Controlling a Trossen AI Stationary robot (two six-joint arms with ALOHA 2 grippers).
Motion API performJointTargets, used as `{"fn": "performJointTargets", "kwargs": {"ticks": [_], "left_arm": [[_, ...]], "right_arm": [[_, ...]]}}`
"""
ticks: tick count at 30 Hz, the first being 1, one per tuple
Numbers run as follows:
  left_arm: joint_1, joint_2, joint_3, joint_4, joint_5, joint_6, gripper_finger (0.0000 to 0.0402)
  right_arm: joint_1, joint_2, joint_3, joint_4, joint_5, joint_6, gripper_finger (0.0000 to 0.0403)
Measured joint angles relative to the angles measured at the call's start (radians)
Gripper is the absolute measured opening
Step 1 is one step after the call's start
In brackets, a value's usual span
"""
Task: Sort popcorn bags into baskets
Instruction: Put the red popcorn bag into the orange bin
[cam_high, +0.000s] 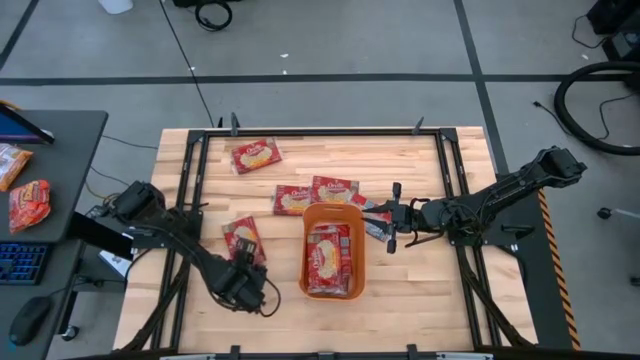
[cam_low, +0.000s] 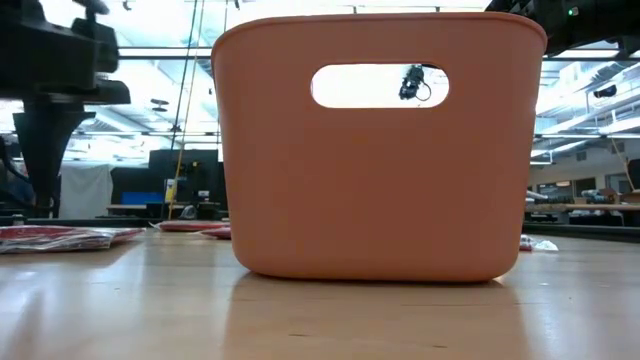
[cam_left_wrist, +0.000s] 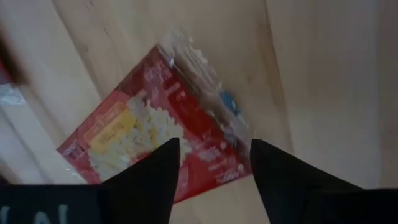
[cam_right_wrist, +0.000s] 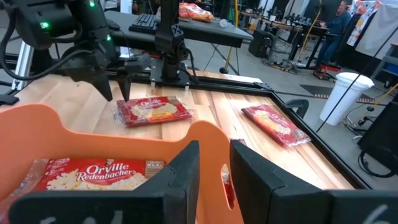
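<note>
Orange plastic tub (cam_high: 333, 250) holds packets; at its nine o'clock the left claw (cam_left_wrist: 214, 171), parted and empty, straddles a flat red popcorn packet (cam_left_wrist: 155, 127), seemingly to pinch it. Right claw (cam_right_wrist: 214, 163), narrowly parted, empty, waits at three o'clock.

high: top-down | low: table-level, close on basket (cam_low: 380, 150) | wrists: fwd

In the right wrist view, white script reading "Orville Redenbacher's" stands on the flat red popcorn packet (cam_right_wrist: 93, 175) lying inside the orange plastic tub (cam_right_wrist: 74, 130). The red packet with the yellow-cream picture (cam_left_wrist: 155, 134) in the left wrist view carries print, but it is too blurred to read. In the high view the white logos on the other packets are too small to make out.
</note>
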Motion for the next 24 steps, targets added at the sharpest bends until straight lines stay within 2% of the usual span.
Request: {"fn": "performJointTargets", "kwargs": {"ticks": [3,8,15,20,24], "left_arm": [[-0.028,0.000,0.000,-0.036,-0.001,0.042,0.0215],[-0.095,0.001,-0.005,-0.063,0.002,0.115,0.0212],[-0.190,0.002,-0.102,-0.024,-0.038,0.155,0.0200],[-0.220,0.002,-0.135,0.010,-0.167,0.129,0.0193],[-0.209,0.002,-0.161,0.019,-0.178,0.137,0.0188]], "right_arm": [[0.000,0.000,0.000,0.000,0.000,0.007,0.0093],[0.000,0.000,0.000,0.000,-0.005,0.008,0.0093],[0.000,0.000,0.000,0.000,-0.022,0.009,0.0093],[0.000,0.000,0.000,0.002,-0.027,0.009,0.0093],[0.000,0.000,0.000,0.007,-0.027,0.009,0.0093]]}}
